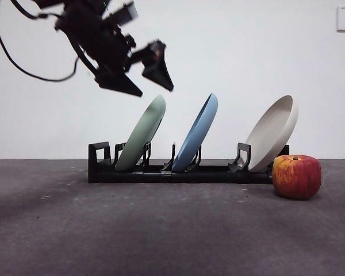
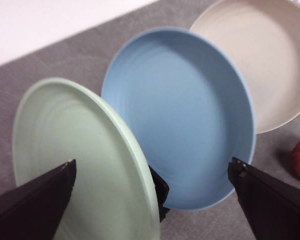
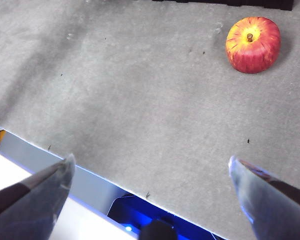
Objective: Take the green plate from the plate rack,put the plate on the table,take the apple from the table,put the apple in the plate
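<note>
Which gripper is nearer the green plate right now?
Left. The left gripper hangs open just above the green plate in the plate rack, jaws either side of its rim. The right gripper waits open over bare table, off from the rack.

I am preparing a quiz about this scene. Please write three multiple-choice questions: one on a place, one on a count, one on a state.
1. Where is the apple?
A. on the table beside the rack's end
B. on the green plate
C. in the left hand

2. How many plates stand in the plate rack?
A. two
B. three
C. four

3. How is the left hand?
A. shut on the green plate
B. open above the green plate
C. resting on the table

Answers:
1. A, it sits on the table.
2. B: green plate, blue plate, beige plate.
3. B, its jaws stand apart, touching nothing.
</note>
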Robot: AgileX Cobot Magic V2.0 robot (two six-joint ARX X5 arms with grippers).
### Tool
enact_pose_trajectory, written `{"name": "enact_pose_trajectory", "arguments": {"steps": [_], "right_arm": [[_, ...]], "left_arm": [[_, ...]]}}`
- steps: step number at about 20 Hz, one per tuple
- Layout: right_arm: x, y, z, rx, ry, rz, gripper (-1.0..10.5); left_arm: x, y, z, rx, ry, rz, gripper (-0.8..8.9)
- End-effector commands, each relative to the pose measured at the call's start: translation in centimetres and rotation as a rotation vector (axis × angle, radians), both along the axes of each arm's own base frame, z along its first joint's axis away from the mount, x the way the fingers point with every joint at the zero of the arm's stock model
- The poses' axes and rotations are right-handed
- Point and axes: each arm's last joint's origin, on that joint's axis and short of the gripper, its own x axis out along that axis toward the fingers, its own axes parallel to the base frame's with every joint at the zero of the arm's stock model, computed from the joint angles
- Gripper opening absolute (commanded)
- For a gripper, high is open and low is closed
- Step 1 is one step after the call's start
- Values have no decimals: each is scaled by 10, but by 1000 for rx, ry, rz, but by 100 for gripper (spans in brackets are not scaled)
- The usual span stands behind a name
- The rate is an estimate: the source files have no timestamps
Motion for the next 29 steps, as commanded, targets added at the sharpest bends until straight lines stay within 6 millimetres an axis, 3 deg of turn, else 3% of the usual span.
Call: {"name": "enact_pose_trajectory", "arguments": {"steps": [1,2,6,9,11,21,24,29], "right_arm": [[-1,0,0,4,2,-1,721],[-1,0,0,4,2,-1,721],[-1,0,0,4,2,-1,721],[-1,0,0,4,2,-1,721],[-1,0,0,4,2,-1,721],[-1,0,0,4,2,0,721],[-1,0,0,4,2,-1,721],[0,0,0,2,0,2,721]], "left_arm": [[6,-7,-15,17,10,-13,592],[8,-9,-21,22,21,-17,582],[8,-14,-27,27,32,-25,339],[9,-14,-27,25,32,-26,67],[8,-14,-27,26,39,-27,-9],[9,-14,-25,16,29,-29,-8],[6,-13,-11,-3,-6,-26,-8],[-11,-5,29,-55,-79,-17,-8]]}}
